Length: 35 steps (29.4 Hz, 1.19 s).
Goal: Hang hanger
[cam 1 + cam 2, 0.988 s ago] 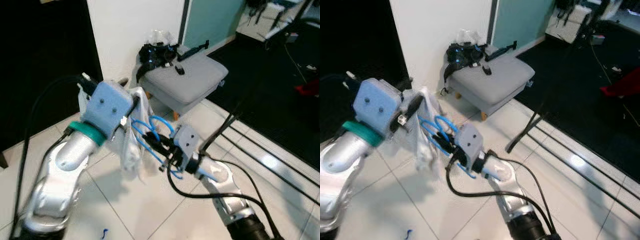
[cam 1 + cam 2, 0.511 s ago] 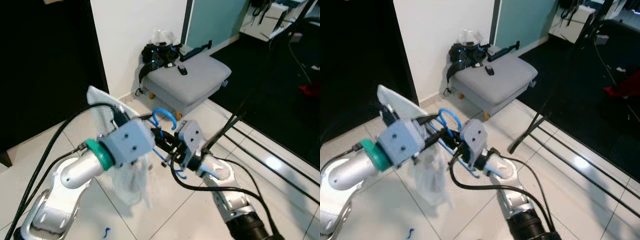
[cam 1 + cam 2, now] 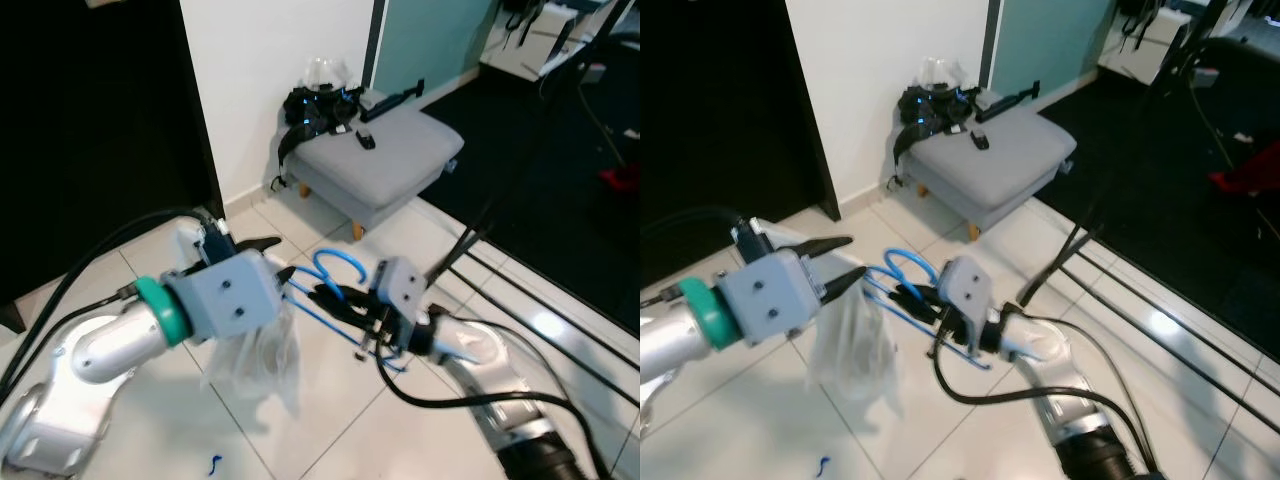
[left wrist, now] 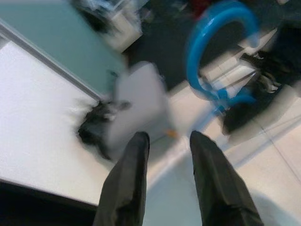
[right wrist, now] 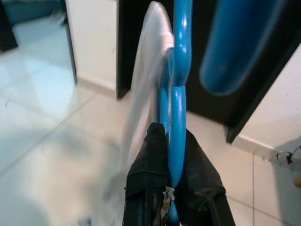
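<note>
The blue hanger [image 3: 902,285] is up over the tiled floor [image 3: 970,420], a white garment [image 3: 850,345] drooping from it. My right pincer [image 5: 170,155] is clenched on its neck. My left pincer [image 3: 845,262] is released, fingers parted beside the garment. A grey stool [image 3: 995,165] stands beyond.

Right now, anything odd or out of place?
Nothing damaged. The blue hanger, clamped in the right tool, carries a white garment sagging low over the floor tiles. The left tool is open beside it, holding nothing.
</note>
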Available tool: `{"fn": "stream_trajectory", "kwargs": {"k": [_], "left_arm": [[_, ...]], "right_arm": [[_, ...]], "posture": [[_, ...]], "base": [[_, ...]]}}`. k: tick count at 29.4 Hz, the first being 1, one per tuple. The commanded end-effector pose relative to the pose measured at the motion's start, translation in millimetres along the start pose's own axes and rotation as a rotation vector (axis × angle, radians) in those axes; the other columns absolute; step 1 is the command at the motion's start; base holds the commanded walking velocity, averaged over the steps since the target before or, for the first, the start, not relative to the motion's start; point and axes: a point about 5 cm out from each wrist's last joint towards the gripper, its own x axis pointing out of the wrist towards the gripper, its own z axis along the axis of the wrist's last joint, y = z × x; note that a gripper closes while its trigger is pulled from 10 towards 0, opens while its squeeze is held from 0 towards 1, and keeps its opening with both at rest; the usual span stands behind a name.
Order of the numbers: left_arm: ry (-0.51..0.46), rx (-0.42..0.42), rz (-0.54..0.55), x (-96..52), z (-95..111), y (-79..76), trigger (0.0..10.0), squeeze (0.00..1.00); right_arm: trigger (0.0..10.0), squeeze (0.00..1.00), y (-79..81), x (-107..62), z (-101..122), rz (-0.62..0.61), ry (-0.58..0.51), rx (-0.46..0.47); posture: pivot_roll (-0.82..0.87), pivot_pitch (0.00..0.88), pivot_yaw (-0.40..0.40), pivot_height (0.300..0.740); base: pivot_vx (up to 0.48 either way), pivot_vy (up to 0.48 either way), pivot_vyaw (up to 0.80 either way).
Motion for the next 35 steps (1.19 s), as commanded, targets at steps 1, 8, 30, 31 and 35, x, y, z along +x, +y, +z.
{"fn": "stream_trajectory", "kwargs": {"k": [1, 8, 30, 31, 35], "left_arm": [[-0.01, -0.025, -0.103, -7.9, 4.0, -5.6, 10.0, 0.2], [0.099, 0.002, -0.304, -21.4, -11.0, -11.1, 10.0, 1.0], [0.141, -0.129, -0.42, -25.7, -19.5, -20.2, 9.5, 0.0], [0.139, -0.142, -0.422, -24.9, -20.5, -21.4, 8.7, 0.0], [0.132, -0.159, -0.413, -20.7, -22.4, -23.3, 2.4, 0.0]], "right_arm": [[10.0, 0.0, 1.0, -7.2, 0.2, 0.036, 0.001, 0.0], [10.0, 0.0, 5.0, -3.7, 18.0, 0.203, -0.011, -0.039], [10.0, 0.0, 25.4, 6.0, 38.7, 0.355, -0.046, -0.103], [10.0, 0.0, 25.6, 6.8, 40.4, 0.355, -0.052, -0.106], [10.0, 0.0, 26.8, 8.4, 44.1, 0.359, -0.067, -0.109]], "posture": [[-0.01, 0.113, 0.07, 0.74], [-0.01, 0.116, 0.08, 0.74], [-0.01, 0.127, 0.102, 0.74], [-0.01, 0.127, 0.104, 0.74], [-0.01, 0.128, 0.103, 0.74]], "base": [[0.0, 0.0, 0.0], [0.0, 0.0, 0.0], [0.0, 0.0, 0.0], [0.0, 0.0, 0.0], [0.0, 0.0, 0.0]]}}
